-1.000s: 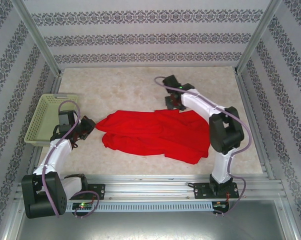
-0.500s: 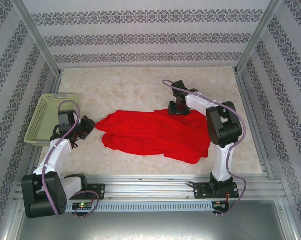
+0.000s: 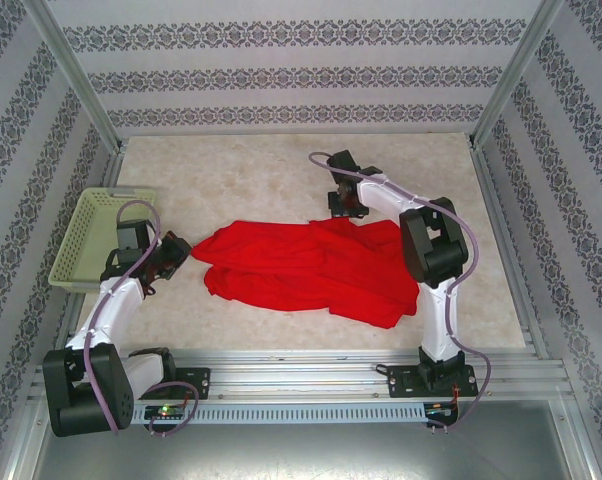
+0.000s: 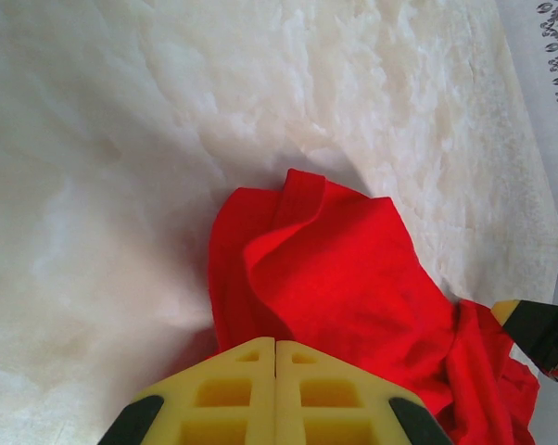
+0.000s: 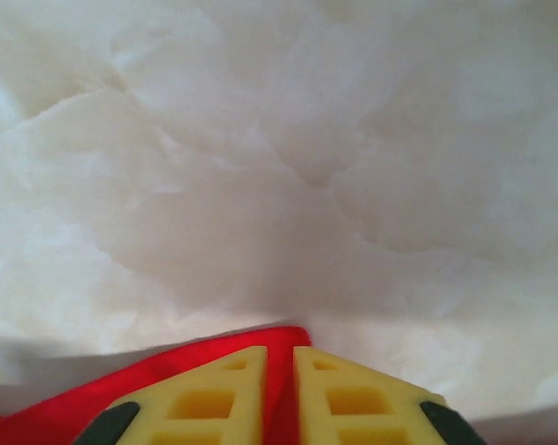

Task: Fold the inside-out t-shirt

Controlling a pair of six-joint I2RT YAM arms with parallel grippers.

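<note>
Red cloth is your ref pt: the t-shirt (image 3: 301,265) lies crumpled & spread over the middle of the table (image 3: 241,170), long side running L–R.

Nearest you, on the shirt's near side, is the alu rail (image 3: 311,365) at the table edge. The shirt's near-right corner sags toward it but stops short.

At the shirt's left tip sits the left gripper (image 3: 178,250). In its wrist cam the yellow fingers (image 4: 223,380) are pressed flat together w/ no gap, and the cloth rises in a fold right up to the tips, so it's clamped on that tip.

Further left of the shirt, apart from it, the pale green basket (image 3: 81,283) sits by the left wall.

At the shirt's far edge, right of centre, the right gripper (image 3: 343,212) is down on the hem. Its wrist cam shows a thin strip of red in the gap between the two yellow pads (image 5: 214,389), still closing on the cloth.

Beyond the shirt, pale marbled tabletop runs to the patterned back wall (image 3: 301,80).
</note>
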